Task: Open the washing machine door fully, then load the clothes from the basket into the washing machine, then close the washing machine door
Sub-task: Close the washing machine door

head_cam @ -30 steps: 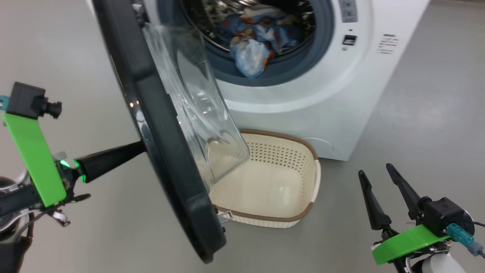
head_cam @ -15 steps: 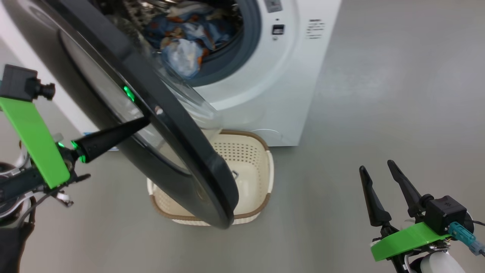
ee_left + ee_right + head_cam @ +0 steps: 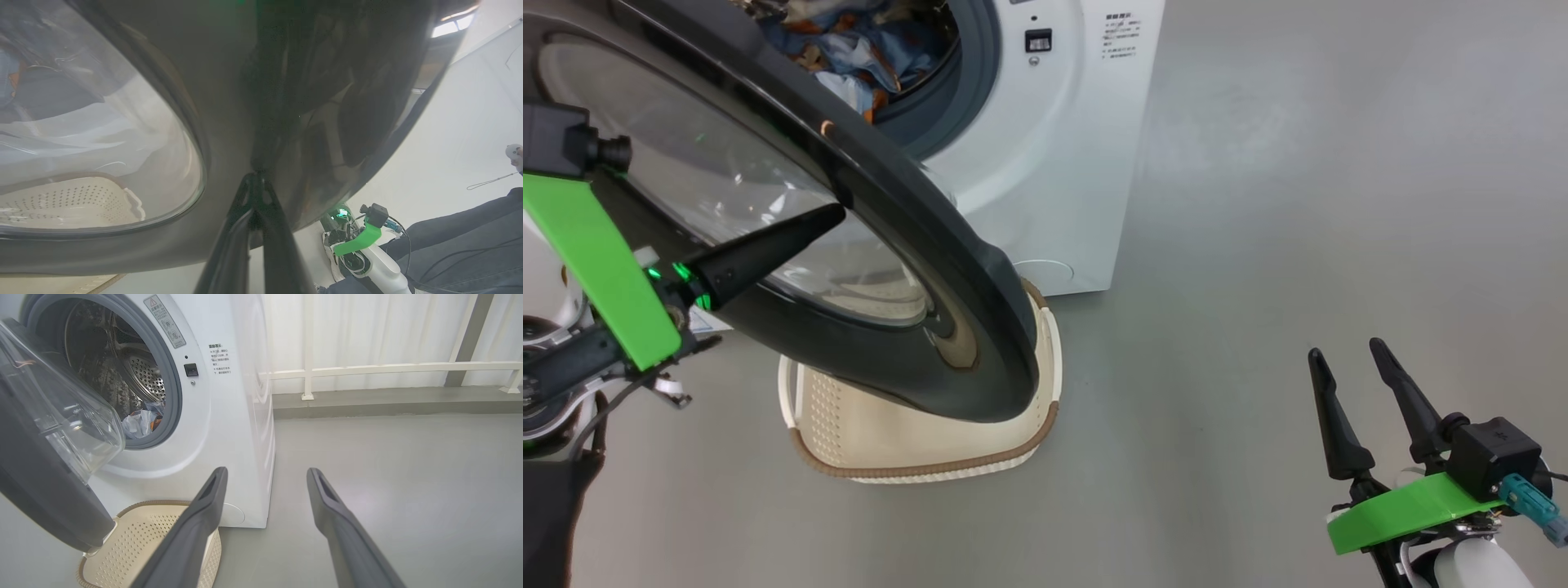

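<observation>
The washing machine door (image 3: 907, 245), black-rimmed with a clear glass centre, stands half swung across the drum opening of the white washing machine (image 3: 1062, 163). My left gripper (image 3: 833, 216) is shut, and its tip rests against the door's outer face; in the left wrist view the shut left gripper (image 3: 256, 177) touches the glossy rim (image 3: 229, 122). The clothes (image 3: 849, 49), blue printed fabric, lie inside the drum. Below the door on the floor stands the cream basket (image 3: 915, 469). Low at the right, my right gripper (image 3: 1347, 363) hangs open and holds nothing.
In the right wrist view the open right gripper (image 3: 265, 477) points past the machine's front corner (image 3: 245, 437) over bare grey floor (image 3: 388, 477). A white railing (image 3: 388, 368) and curtain line the back. A person's dark trouser leg (image 3: 470, 245) is behind me.
The door has swung from edge-on towards the drum opening, with my shut left gripper staying against its outer face. The head camera has turned, shifting the machine leftwards. The right gripper stays open.
</observation>
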`<state>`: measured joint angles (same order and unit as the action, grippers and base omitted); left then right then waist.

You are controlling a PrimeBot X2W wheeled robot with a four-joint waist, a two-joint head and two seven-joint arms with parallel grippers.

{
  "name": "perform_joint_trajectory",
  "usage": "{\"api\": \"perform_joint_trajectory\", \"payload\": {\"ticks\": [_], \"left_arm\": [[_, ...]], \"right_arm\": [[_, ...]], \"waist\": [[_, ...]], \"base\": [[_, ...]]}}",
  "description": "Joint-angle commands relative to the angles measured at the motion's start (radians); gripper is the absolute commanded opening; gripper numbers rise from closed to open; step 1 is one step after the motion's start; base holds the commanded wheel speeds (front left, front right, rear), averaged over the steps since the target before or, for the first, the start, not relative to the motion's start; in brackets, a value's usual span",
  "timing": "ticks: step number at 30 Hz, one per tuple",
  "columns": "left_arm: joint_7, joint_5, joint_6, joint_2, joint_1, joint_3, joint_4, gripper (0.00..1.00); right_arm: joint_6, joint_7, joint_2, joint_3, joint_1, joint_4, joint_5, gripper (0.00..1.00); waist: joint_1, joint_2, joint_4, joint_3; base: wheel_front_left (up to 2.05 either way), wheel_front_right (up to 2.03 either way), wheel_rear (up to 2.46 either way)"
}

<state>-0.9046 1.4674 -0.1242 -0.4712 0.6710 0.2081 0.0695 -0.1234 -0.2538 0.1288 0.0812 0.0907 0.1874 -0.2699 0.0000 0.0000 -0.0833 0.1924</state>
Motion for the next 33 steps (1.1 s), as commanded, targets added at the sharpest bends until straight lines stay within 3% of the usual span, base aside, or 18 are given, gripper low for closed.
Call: {"api": "perform_joint_trajectory", "payload": {"ticks": [1,14,15,20,22,23,33], "left_arm": [[0.018,0.005,-0.007,-0.042,0.035,-0.039,-0.021,0.00],[0.110,0.035,-0.007,-0.048,-0.105,-0.042,-0.044,0.02],[0.122,0.033,-0.007,-0.047,-0.123,-0.041,-0.046,0.07],[0.206,0.000,-0.007,-0.051,-0.211,-0.033,-0.041,0.53],[0.247,-0.020,-0.007,-0.056,-0.242,-0.027,-0.031,0.87],[0.271,-0.034,-0.007,-0.060,-0.255,-0.022,-0.024,0.99],[0.537,-0.093,-0.007,-0.067,-0.344,0.016,0.060,1.00]], "right_arm": [[-0.007,-0.008,0.006,0.011,0.023,-0.026,0.016,1.00],[-0.007,-0.008,0.013,0.019,0.011,-0.020,0.016,1.00],[-0.007,-0.008,0.013,0.019,0.008,-0.020,0.016,1.00],[-0.007,-0.008,0.018,0.018,-0.005,-0.020,0.014,1.00],[-0.007,-0.008,0.020,0.017,-0.010,-0.021,0.014,1.00],[-0.007,-0.008,0.021,0.016,-0.012,-0.021,0.013,1.00],[-0.007,-0.008,0.027,0.013,-0.030,-0.020,0.014,1.00]], "waist": [[0.0000,0.0000,0.019,-0.006],[0.0000,0.0000,0.084,-0.046],[0.0000,0.0000,0.087,-0.050],[0.0000,0.0000,0.098,-0.065],[0.0000,0.0000,0.102,-0.069],[0.0000,0.0000,0.104,-0.071],[0.0000,0.0000,0.122,-0.090]], "base": [[0.00,0.00,0.00],[0.00,0.00,0.00],[0.00,0.00,0.00],[0.00,0.00,0.00],[0.00,0.00,0.00],[0.00,0.00,0.00],[0.00,0.00,0.00]]}}
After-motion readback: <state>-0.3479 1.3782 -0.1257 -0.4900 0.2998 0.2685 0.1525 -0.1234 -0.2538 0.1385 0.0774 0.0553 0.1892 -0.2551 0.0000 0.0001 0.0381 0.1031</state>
